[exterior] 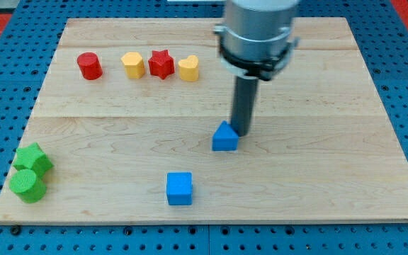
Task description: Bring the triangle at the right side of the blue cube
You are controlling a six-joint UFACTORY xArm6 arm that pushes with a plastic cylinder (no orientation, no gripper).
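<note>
A blue triangle block [224, 137] lies near the middle of the wooden board [331, 170]. A blue cube [179, 188] sits below and to the left of it, near the board's bottom edge. My tip [241, 132] is at the triangle's upper right corner, touching or almost touching it. The dark rod rises from there to the arm's grey cylinder at the view's top.
A red cylinder [89, 66], a yellow hexagon [133, 65], a red star [161, 64] and a yellow heart [188, 69] form a row at the upper left. A green star block [33, 159] and a green cylinder [27, 185] sit at the lower left corner.
</note>
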